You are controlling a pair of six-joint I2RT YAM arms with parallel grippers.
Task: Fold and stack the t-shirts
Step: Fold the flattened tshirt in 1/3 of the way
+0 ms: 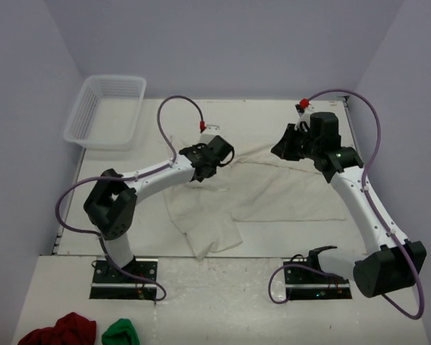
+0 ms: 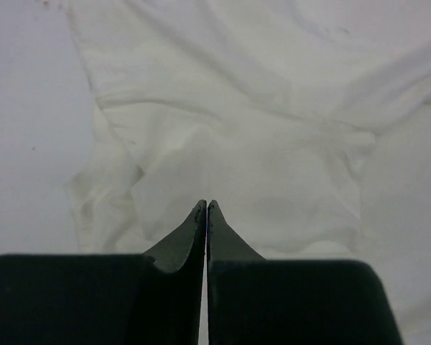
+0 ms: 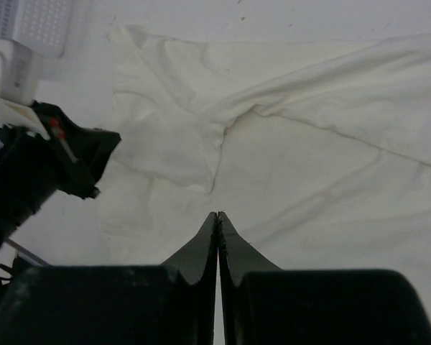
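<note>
Rumpled off-white cotton t-shirt (image 1: 273, 190) lies unfolded on white table (image 1: 273, 115) between arms; left gripper (image 2: 205, 205), right gripper (image 3: 217, 215) hover above it, jaws closed, empty; looks pre-grasp, fold 1 pending; next: open, pinch edges.

Lab cell: bare white walls (image 1: 223, 43), purple cabling (image 1: 181, 102), table (image 1: 223, 302) bolted with arm bases.

Between basket (image 1: 138, 108) and t-shirt (image 1: 287, 190), bare table (image 1: 147, 140) leaves passage.

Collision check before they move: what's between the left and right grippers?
Top view: only the rumpled upper edge of the t-shirt on the table lies between the left gripper and the right gripper. Nothing else there.
</note>
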